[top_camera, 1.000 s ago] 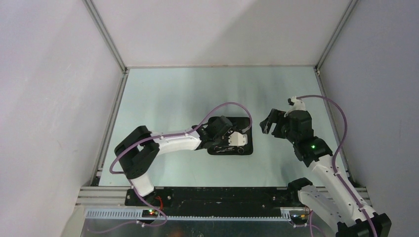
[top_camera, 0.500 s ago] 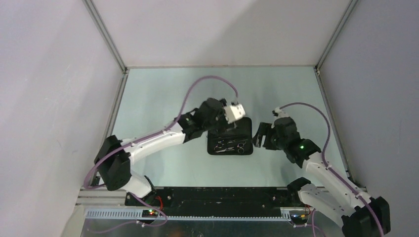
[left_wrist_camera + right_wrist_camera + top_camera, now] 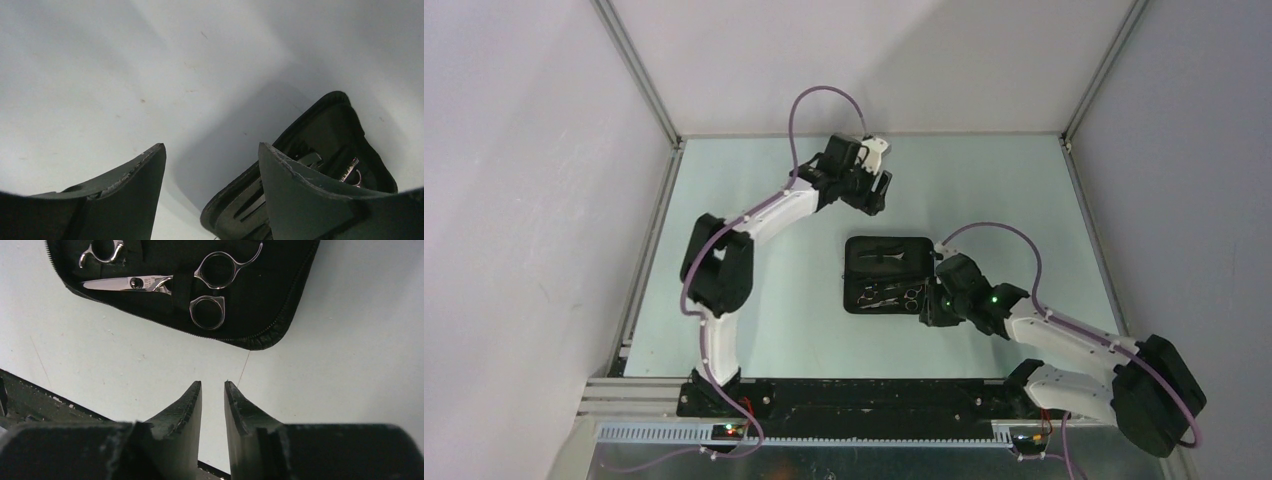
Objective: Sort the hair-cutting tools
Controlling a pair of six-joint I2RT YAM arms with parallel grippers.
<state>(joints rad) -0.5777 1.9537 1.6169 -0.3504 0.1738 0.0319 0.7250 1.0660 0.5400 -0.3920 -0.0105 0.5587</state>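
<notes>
An open black pouch [image 3: 921,250] lies mid-table. Two silver scissors [image 3: 887,295] with ring handles lie in its near half; the right wrist view shows one whole pair of scissors [image 3: 200,282] and a ring of the other [image 3: 102,250]. Thin dark tools [image 3: 886,258] lie in the far half, too small to tell apart. My left gripper [image 3: 874,195] hangs open and empty over bare table beyond the pouch [image 3: 330,125]. My right gripper [image 3: 927,305] sits low at the pouch's near right corner [image 3: 280,305]. Its jaws stand a narrow gap apart with nothing between them.
A loose thread [image 3: 243,365] trails from the pouch's edge toward my right fingertips [image 3: 196,390]. The black rail [image 3: 30,400] at the table's near edge runs just behind the right gripper. Grey walls close in the table on three sides.
The left arm swung from over the pouch to the far side of the table and opened. The right arm came in from the right to the pouch's near corner, its jaws narrowing.
</notes>
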